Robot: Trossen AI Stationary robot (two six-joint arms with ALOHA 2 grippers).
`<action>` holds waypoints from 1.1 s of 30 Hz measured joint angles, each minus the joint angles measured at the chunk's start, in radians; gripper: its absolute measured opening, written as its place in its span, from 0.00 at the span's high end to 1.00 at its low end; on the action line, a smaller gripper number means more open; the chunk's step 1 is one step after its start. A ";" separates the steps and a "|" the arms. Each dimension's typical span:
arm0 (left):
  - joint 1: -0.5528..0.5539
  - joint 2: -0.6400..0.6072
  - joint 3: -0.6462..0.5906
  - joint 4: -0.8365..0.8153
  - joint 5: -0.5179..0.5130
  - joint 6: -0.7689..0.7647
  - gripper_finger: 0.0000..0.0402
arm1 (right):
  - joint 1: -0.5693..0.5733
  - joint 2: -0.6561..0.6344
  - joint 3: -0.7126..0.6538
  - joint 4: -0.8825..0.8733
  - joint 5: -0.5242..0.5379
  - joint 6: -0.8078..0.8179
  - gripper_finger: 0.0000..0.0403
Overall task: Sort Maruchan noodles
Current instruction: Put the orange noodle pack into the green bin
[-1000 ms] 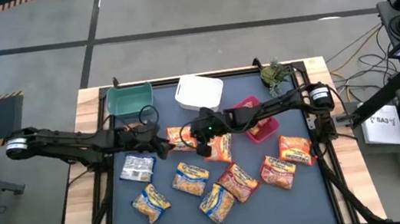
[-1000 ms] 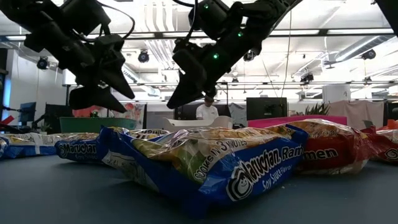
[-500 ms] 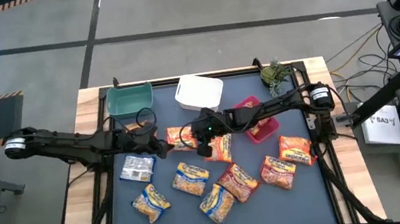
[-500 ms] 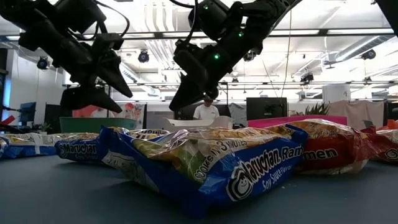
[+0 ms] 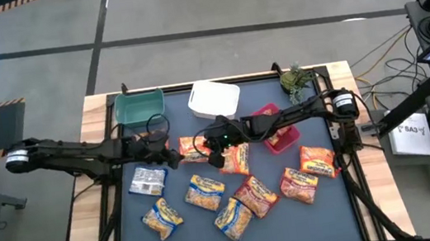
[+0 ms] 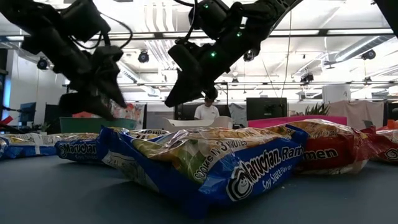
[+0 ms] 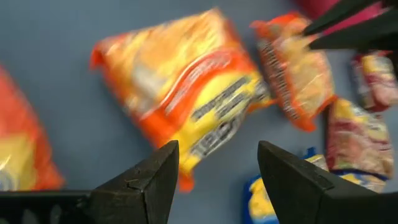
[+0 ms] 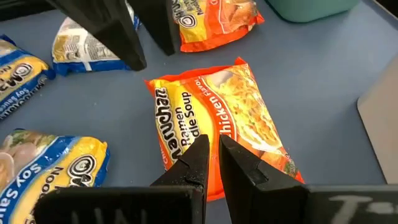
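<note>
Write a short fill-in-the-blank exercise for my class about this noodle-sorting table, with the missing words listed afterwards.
1. The left pincer hangs above an orange packet with its jaws ____.
2. The right pincer has its jaws ____.
3. Between the green bin and the red bin stands a ____ bin.
4. The packet under the right pincer reads "Ramen Noodle ____".

Missing words: open; shut; white; Soup

Maruchan noodles (image 5: 208, 191): crinkly orange, blue, red, silver packets scattered flat mid-table

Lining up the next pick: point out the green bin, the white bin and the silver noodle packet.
green bin (image 5: 139, 107), high view, its inner floor.
white bin (image 5: 214, 100), high view, middle of its top.
silver noodle packet (image 5: 148, 181), high view, middle of its face.
</note>
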 joint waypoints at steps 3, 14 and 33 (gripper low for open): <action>0.000 0.007 -0.010 0.000 -0.006 -0.030 0.50 | 0.000 0.000 -0.009 -0.001 -0.001 0.000 0.93; 0.000 0.011 -0.032 0.034 -0.010 -0.018 0.50 | 0.003 0.109 -0.067 0.197 0.000 0.019 0.93; 0.000 0.084 -0.032 0.116 -0.044 -0.059 0.50 | 0.000 0.148 -0.049 0.121 0.014 0.024 0.93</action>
